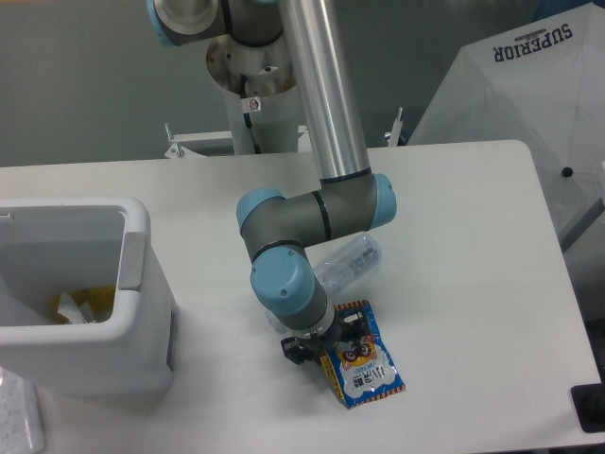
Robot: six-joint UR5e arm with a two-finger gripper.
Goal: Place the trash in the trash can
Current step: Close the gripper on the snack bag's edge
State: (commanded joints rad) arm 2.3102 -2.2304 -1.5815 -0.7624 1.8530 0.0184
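Jaw state cannot be told; the gripper (326,348) sits low at the near-left edge of the flat blue-orange snack packet (363,367) lying on the white table (473,236). Clear plastic bottle (350,261) lies behind the arm. Boxy white trash can (90,326) stands far left.

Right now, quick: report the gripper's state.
Gripper: down at the near-left edge of the packet on the table; the wrist hides its fingers, so open or closed cannot be told.
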